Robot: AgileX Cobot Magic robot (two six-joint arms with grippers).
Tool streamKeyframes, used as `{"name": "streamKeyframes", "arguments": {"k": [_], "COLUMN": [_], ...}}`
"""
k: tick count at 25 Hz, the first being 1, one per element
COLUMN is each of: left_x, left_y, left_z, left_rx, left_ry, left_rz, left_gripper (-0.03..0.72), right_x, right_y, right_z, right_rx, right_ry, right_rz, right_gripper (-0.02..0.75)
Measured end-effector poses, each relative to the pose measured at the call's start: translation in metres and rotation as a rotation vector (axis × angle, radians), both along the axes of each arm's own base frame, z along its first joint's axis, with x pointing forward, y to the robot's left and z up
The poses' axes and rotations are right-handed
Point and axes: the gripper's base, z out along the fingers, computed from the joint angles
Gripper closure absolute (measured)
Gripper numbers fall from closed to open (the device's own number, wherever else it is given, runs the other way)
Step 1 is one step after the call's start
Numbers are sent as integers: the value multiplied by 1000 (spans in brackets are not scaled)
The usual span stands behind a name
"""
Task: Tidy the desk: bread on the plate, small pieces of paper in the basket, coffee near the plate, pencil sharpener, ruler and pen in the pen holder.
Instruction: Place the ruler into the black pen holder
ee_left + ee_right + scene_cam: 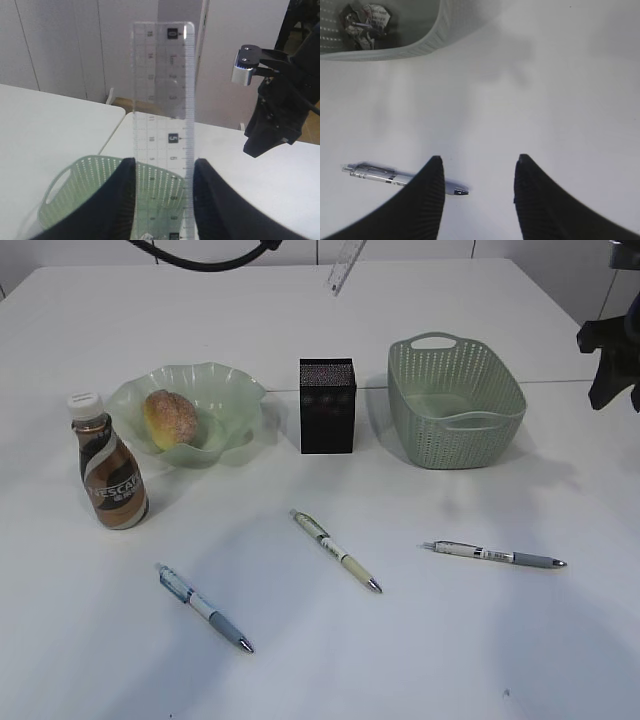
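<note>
Left gripper (162, 200) clamped on ruler (162, 125); right gripper (477, 190) apart, empty. Ruler may miss narrow pen holder (327, 405), tipping it.

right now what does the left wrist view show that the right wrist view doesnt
Only the left wrist view: the clear ruler held upright in the left claw, and the other arm.
Only the right wrist view: the crumpled paper inside the basket, a pen lying on the desk, and the open, empty right claw.
Both: the green basket.
</note>
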Motion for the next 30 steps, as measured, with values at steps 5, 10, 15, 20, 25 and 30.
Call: {"name": "streamKeyframes", "arguments": {"k": [5,10,15,20,25,30], "left_x": [13,22,32,40,46,52], "left_y": [17,24,21,18,18,21], "left_z": [-8,-16,-34,-52,-64,-82], "left_rx": [-48,-72,-109,-133,-133,-173], "left_ry": [-10,-8,-1,-44,-87,-68], "left_rz": [0,35,40,31,29,24], "left_gripper": [444,444,444,444,444,444], "right_x": [0,0,0,0,0,0], "right_y": [0,0,0,0,0,0], "right_z": [0,0,0,0,0,0], "right_rx": [-2,-4,-5,-7,-7,-8], "right_ry": [0,0,0,-1,-1,-1], "right_rz": [6,11,15,19,19,23], "right_gripper": [368,368,368,367,368,368]}}
